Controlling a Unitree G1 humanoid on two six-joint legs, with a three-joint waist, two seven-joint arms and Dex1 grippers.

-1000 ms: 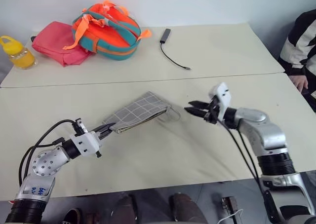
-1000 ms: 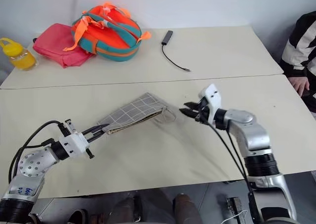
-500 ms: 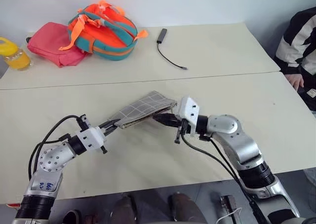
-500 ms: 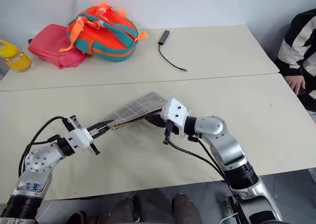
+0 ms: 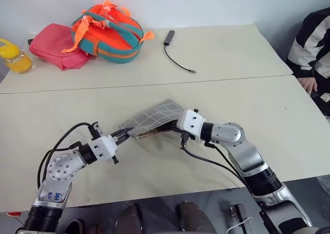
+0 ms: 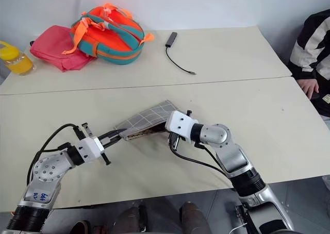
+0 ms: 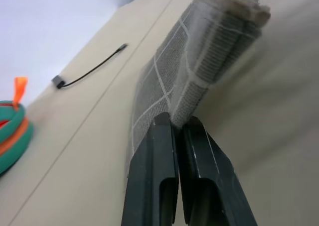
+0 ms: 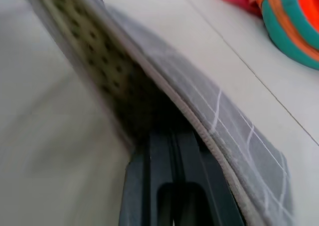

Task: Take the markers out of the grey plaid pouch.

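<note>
Pouch [image 5: 154,119] hangs pinched at one end by left pincer [image 5: 125,135]; right pincer [image 8: 174,151], together inside its mouth, could snag lining, not markers.

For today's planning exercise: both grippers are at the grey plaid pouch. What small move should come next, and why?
Probably open the right gripper inside the grey plaid pouch and reach for a marker: its shut fingers are inside the opening, the left gripper pinches the other end, and no markers are visible outside.

No legible text or labels
</note>
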